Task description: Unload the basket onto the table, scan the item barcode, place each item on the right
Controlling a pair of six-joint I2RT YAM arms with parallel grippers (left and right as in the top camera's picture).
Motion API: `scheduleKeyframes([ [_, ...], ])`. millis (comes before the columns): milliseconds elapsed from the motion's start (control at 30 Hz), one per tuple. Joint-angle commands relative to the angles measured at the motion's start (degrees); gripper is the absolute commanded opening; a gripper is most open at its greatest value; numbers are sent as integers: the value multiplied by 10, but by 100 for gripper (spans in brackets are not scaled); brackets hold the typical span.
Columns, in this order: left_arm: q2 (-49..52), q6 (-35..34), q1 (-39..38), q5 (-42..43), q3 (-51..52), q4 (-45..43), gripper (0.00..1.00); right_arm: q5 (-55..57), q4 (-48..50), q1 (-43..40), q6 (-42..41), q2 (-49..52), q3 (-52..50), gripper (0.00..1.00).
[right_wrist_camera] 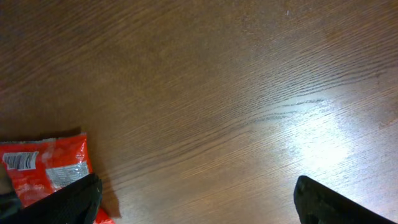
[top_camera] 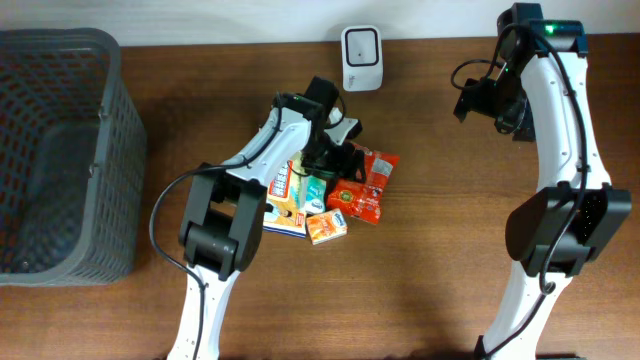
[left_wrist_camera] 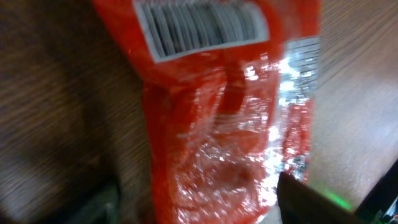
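**Red Packet Lay Barcode-Up Under Robot Arm**

The left fingers (left_wrist_camera: pixel 308 202) hung close over a red packet (left_wrist_camera: pixel 217 137) in the snack pile (top_camera: pixel 320 205) at mid-worktop (top_camera: pixel 450 290), its barcode (left_wrist_camera: pixel 199 25) facing up. They had not yet gripped it. Farther back, the right fingers (right_wrist_camera: pixel 68 199) stood spread wide above the wood, holding nothing. The scanner (top_camera: pixel 360 58) sat at the far edge.
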State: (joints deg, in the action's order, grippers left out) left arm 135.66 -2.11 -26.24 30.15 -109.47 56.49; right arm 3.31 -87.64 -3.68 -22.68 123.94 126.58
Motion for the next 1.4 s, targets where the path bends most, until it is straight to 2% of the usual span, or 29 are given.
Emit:
scheduleKeyframes([
  [0,5,-2,-8,24,-1,0,66,-1,0,-2,-1,-5,11,98],
  [133,8,-2,-9,14,-1,-1,49,-1,0,-2,-1,-5,11,98],
  [200,16,-2,-10,5,-1,-2,46,-1,0,-2,-1,-5,11,98],
  [233,22,-2,-10,5,-1,-2,39,-1,0,-2,-1,-5,11,98],
  [333,30,-2,-10,5,-1,2,0,-1,0,-2,-1,-5,11,98],
  [433,28,-2,-6,-14,-42,47,0,-1,0,-2,-1,-5,11,98],
  [533,28,-2,-5,-106,-134,131,0,-1,0,-2,-1,-5,11,98],
  [700,28,-2,-19,-369,-332,254,0,-1,0,-2,-1,-5,11,98],
  [833,34,-2,-49,-544,-346,257,0,-1,0,-2,-1,-5,11,98],
  [900,47,-2,-66,-603,-344,256,0,-1,0,-2,-1,-5,11,98],
  [1067,87,-2,-111,-639,-339,255,0,-1,0,-2,-1,-5,11,98],
  [1133,94,-23,-131,-634,-339,254,2,-1,0,-2,-1,-5,11,99],
  [1233,97,-37,-153,-549,-339,245,1,-1,0,-2,-1,-5,11,98],
  [1267,97,-37,-160,-516,-339,243,3,-1,0,-2,-1,-5,11,98],
  [1333,97,-37,-166,-499,-339,243,22,-1,0,-2,-1,-5,11,98],
  [1367,97,-37,-168,-494,-339,243,20,-1,0,-2,-1,-5,11,98],
])
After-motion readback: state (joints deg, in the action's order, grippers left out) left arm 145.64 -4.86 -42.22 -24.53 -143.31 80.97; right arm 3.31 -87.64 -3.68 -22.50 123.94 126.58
